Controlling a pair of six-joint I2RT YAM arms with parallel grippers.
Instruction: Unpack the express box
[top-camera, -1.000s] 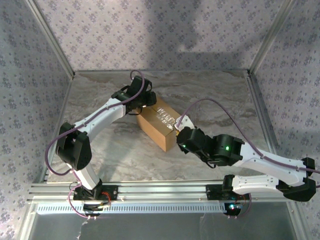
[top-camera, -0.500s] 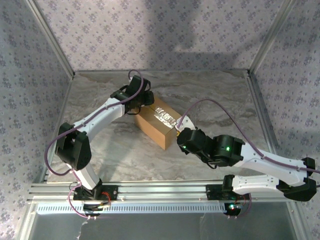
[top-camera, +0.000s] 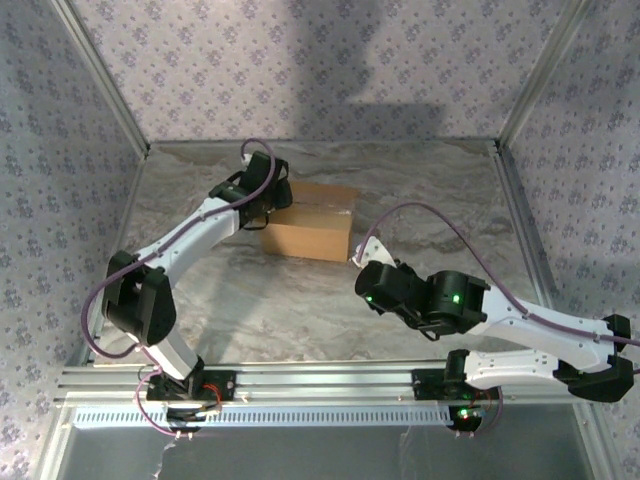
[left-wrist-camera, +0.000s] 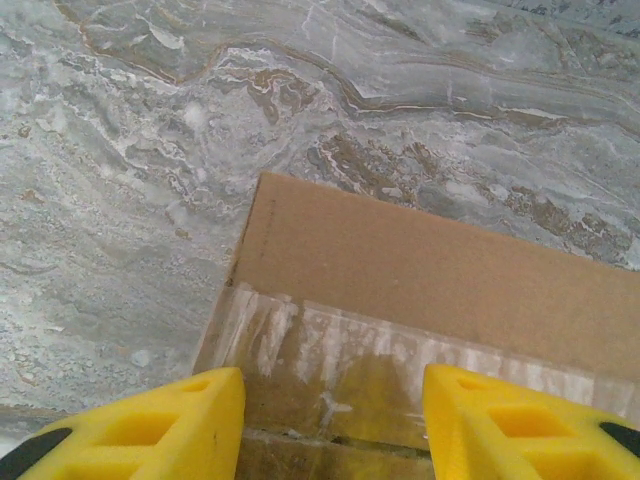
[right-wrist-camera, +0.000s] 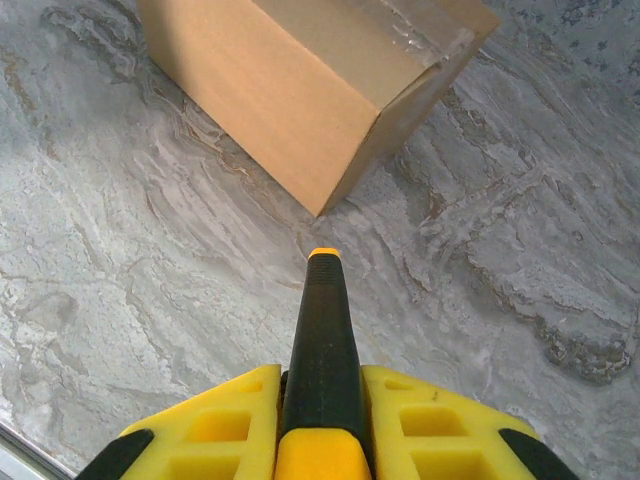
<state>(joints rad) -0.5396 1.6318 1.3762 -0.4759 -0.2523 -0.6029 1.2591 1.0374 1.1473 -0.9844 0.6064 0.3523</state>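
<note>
Clamping black rod (right-wrist-camera: 322, 350), right jaws, left jaws apart, taped cardboard express box (top-camera: 306, 240)

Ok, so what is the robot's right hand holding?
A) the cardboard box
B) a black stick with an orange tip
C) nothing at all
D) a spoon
B: in the right wrist view the right hand has a black stick with an orange tip pinched between its yellow fingers, pointing toward a corner of the express box without touching it.

Left jaws apart, right jaws gripping tool (right-wrist-camera: 322, 340)
</note>
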